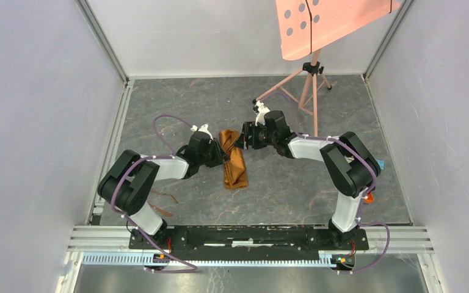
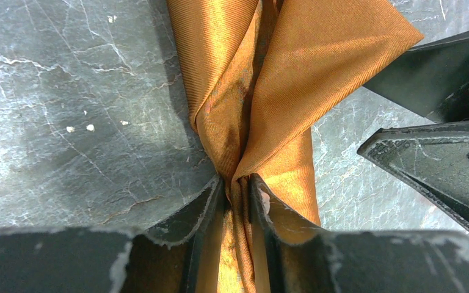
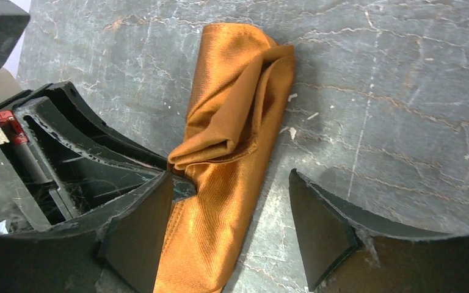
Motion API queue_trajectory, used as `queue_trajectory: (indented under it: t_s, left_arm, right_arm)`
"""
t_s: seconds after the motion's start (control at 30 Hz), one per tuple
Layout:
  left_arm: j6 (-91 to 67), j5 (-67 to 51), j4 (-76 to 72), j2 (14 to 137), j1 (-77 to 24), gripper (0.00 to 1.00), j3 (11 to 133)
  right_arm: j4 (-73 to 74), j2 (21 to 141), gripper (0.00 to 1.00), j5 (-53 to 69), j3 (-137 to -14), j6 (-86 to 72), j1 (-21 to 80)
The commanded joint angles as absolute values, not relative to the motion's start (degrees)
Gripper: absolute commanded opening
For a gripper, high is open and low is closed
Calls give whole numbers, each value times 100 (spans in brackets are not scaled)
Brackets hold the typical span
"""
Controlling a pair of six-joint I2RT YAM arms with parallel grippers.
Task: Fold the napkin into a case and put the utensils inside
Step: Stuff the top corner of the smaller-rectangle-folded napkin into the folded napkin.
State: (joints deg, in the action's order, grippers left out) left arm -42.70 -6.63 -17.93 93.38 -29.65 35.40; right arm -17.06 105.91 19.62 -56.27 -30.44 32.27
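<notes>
Orange-brown napkin (image 1: 234,162) pinched in left claw (image 2: 237,186), right claw (image 3: 230,178) wide astride its edge, grey table (image 1: 317,183) around.

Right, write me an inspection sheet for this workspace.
Surface: grey marbled table, scuffed.
Job's things: napkin folded narrow, mid-table; utensils loose near the left arm's base, outside it.
Clutter: white crumbs.
End effectors: left end effector clamped on the napkin; right end effector open over it.
Cables: purple cable looping along each arm.
Surroundings: pink perforated panel on a tripod, far right; pale walls.
</notes>
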Motion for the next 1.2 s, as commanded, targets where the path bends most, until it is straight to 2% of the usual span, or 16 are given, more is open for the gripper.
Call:
queue_trajectory:
  t_s: [0.0,0.4,0.47,0.63,0.73,1.0,1.07,1.17]
  left_arm:
    - [-4353,-574,-866,9582,-2988,30,3398]
    - [-4342,-536,-857,9544,-3016,29,3366]
    - [-4342,-537,-861,9545,-3026,29,3366]
    - [-4333,-527,-861,9591,-3050,28,3398]
    - [-4331,-528,-861,9626,-3054,28,3417]
    - [-4298,-485,-853,9594,-3076,28,3419]
    - [-4290,-479,-844,9577,-3085,28,3419]
    - [-4293,-544,-840,9370,-3088,35,3339]
  right_arm:
    - [-2094,10760,72,2155,-5975,-2964,3242]
    - [-2415,11003,48,1960,-6089,-3491,3215]
    - [-2480,11013,48,2012,-6090,-3553,3211]
    - [-2515,10943,61,2004,-6089,-3668,3214]
    - [-2532,10897,61,1909,-6064,-3758,3216]
    - [-2481,11000,44,1740,-6066,-3920,3215]
    - [-2516,11062,34,1776,-6111,-3946,3216]
    - [-2563,11081,8,1810,-6141,-3953,3208]
